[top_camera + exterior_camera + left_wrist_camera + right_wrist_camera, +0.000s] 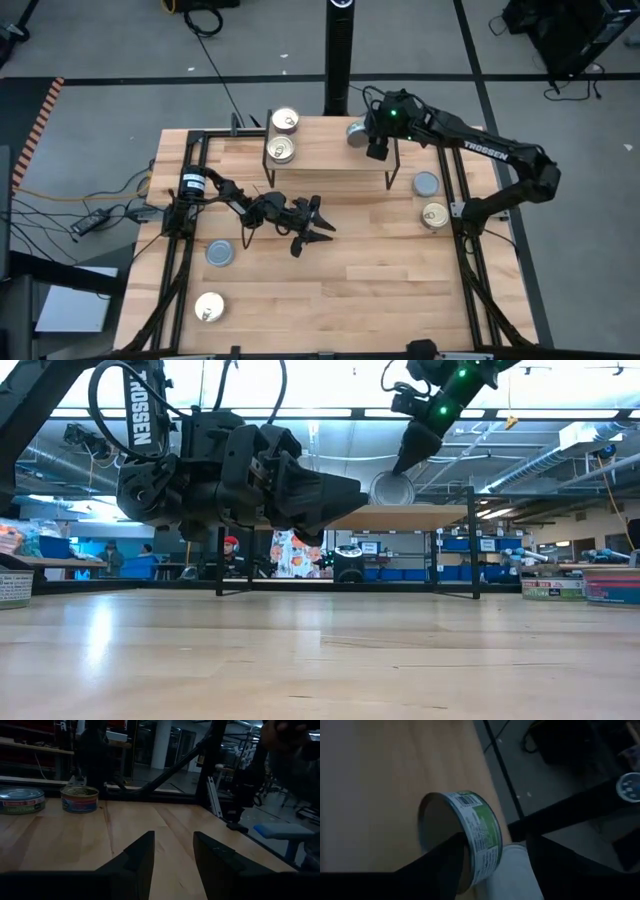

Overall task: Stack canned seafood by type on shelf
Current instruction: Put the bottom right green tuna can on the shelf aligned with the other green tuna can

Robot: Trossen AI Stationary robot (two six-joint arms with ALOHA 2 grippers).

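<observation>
The right claw (377,148) covers part of the shelf (330,157) at upper centre of the high view, and half hides a tin (356,133) at the shelf's far edge. In the low view, the left claw (345,492) blocks the shelf's left half. Tin labels are too small to read.

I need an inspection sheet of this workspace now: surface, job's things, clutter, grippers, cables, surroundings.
Surface: wooden table, bare in the middle.
Job's things: shelf at the far edge; two gold-lid tins at its left end; a green-label tin on edge at its right end; two tins right of the shelf, two tins near the left side.
Clutter: nothing seen.
Grippers: right gripper open around the tilted tin; left gripper open, empty, low over the table.
Cables: cables on the floor, left.
Surroundings: workshop racks; a person far behind.
</observation>
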